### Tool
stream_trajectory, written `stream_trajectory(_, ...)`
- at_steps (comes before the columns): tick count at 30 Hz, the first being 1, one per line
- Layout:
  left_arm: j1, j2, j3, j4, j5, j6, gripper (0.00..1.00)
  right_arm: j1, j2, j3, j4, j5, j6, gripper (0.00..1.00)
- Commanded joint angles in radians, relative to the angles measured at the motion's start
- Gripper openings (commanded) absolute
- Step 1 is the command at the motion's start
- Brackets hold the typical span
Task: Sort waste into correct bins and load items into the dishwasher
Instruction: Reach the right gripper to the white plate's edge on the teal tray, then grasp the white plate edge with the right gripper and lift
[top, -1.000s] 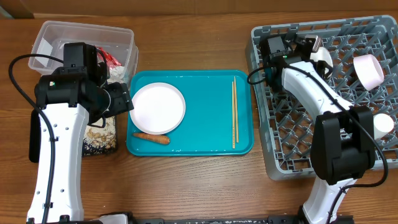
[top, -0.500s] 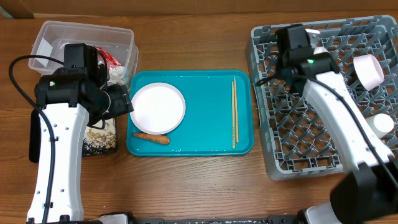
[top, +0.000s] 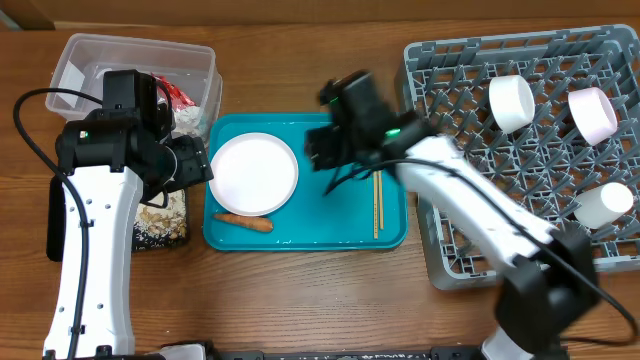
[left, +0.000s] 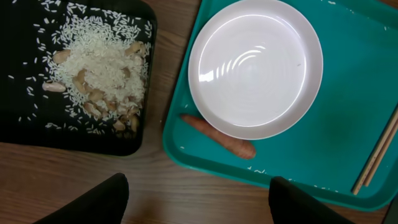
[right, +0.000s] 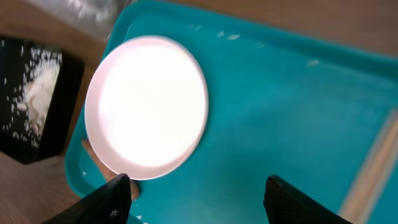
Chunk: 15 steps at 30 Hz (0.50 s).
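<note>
- Two claws on show, and both are empty. We see the left claw with its jaws spread wide, nothing between them, only bare table below.
- Just ahead of that claw lies the carrot on the teal tray. It touches the near rim of the plate, which sits beyond it and a touch to the right.
- Ahead and to the left of the same claw, the black tray holds the food scraps, white grains and beige crumbs in a heap.
- Far off to its right we catch the chopsticks, lying side by side on the teal tray.
- Over to the right claw: jaws wide apart here too, gripping nothing, hanging above the teal tray's bare middle.
- From this claw the plate is ahead and to the left, and the chopsticks are a blur at its right.
- From overhead, the clear tub sits right by the left claw, on the side away from the black tray. The red wrapper and tissue look to be inside it.
- Well away from the right claw, past the chopsticks, stands the grey rack. We count a white bowl, a pinkish bowl and a small white cup among its pegs.
</note>
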Motion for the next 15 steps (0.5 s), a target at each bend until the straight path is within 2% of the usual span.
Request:
stream_trajectory(1,0.004,-0.010,0.019,0.000,-0.013,-0.007,0.75,0.051,0.079,0.014,0.044,0.069,0.060,0.69)
stream_trajectory(6,0.004,-0.010,0.019,0.000,-0.013,-0.007,0.75,0.104,0.187,0.014,0.113,0.122,0.092,0.62)
stream_trajectory(14,0.004,-0.010,0.019,0.000,-0.013,-0.007,0.75,0.106,0.302,0.014,0.143,0.121,0.140,0.57)
stream_trajectory(15,0.004,-0.010,0.019,0.000,-0.013,-0.007,0.75,0.106,0.316,0.014,0.146,0.122,0.140,0.53)
